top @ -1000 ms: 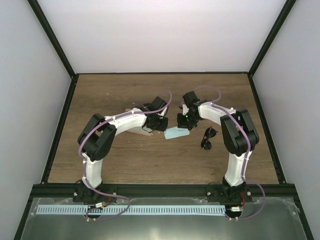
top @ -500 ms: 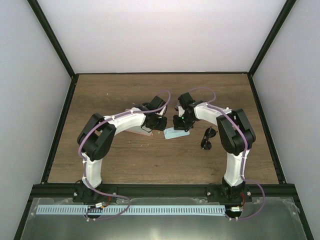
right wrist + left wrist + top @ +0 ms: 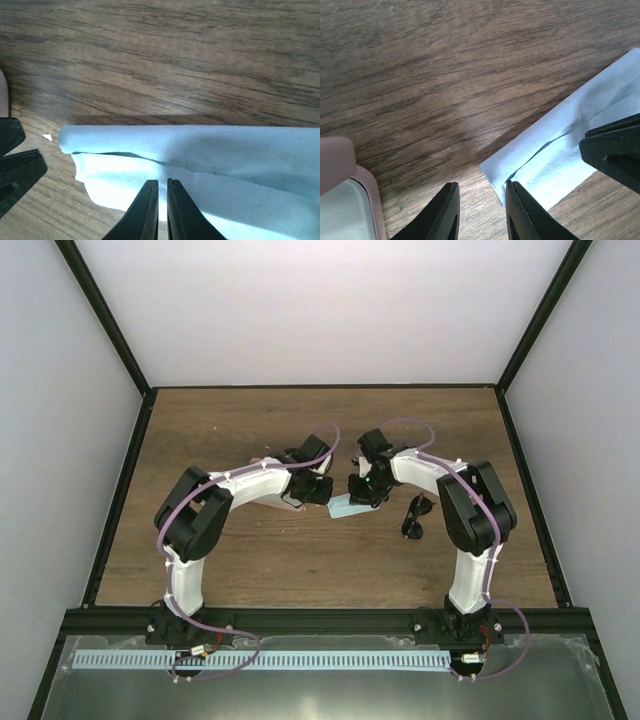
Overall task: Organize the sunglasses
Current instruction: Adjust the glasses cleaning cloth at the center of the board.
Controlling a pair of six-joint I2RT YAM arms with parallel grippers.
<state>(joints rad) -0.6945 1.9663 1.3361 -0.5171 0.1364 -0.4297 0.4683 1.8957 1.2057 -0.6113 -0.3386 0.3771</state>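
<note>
— What can be seen of the sunglasses (image 3: 415,517)?
— A small black pair is shown, thin-framed, with dark lenses.
— Where is it placed?
— It is laid flat on the wooden table (image 3: 250,560), in the right half. It is found nearer the right edge than the left, and about midway between the far and near edges.
— How is it turned?
— Its length is set roughly from far to near, with the far end slanted a little toward the right edge.
— Are the temple arms folded?
— That cannot be told; the pair is shown too small.
</note>
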